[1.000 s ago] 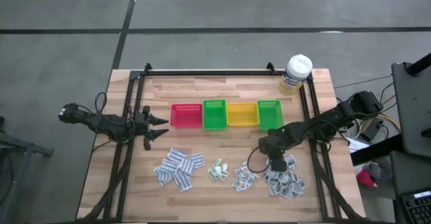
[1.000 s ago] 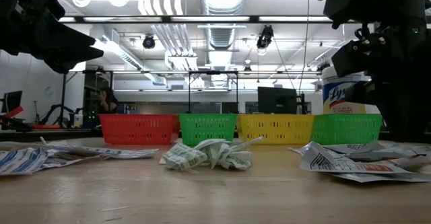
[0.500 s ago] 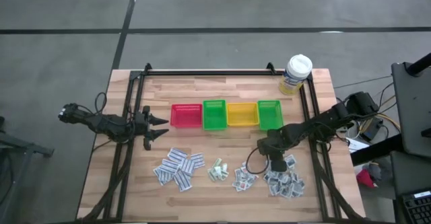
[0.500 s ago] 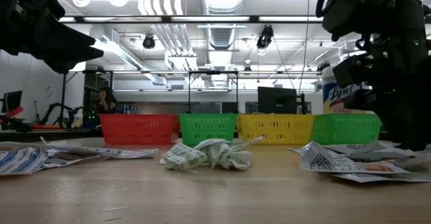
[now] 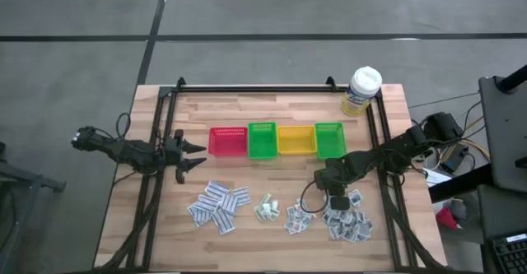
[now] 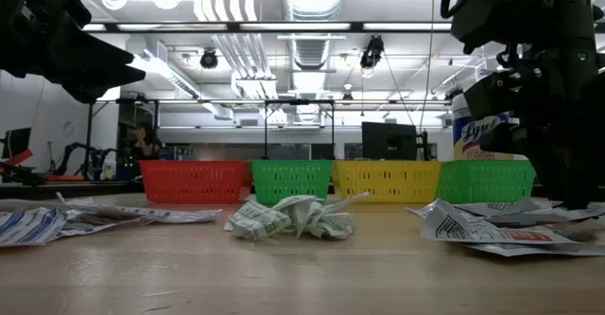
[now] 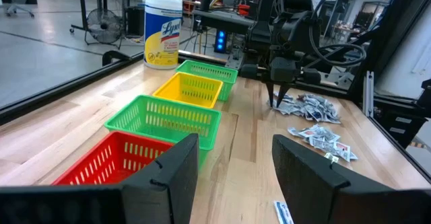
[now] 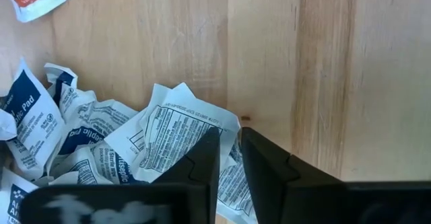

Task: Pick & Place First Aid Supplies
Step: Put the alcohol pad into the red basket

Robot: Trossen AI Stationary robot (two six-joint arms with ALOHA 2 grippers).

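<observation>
while the right gripper [image 8: 229, 158] pressed its dark fingers down on a crumpled white paper packet with grey print [image 8: 176, 135], the jaws stood nearly together, pinching that packet's edge.

that packet lay at the rim of the rightmost heap of small white packets with blue print [image 5: 347, 218], on the light wooden table [image 5: 272, 243] in front of the right-hand green plastic bin [image 5: 329, 139]. three more heaps of packets [image 5: 219, 204] lay in a row to the left of it. behind them stood a red bin [image 5: 228, 141], a second green bin [image 5: 262, 139] and a yellow bin [image 5: 296, 139], with a white-capped bottle with a yellow label [image 5: 361, 90] at the far right corner. the left gripper [image 5: 198, 153] hung with jaws open beside the red bin.
</observation>
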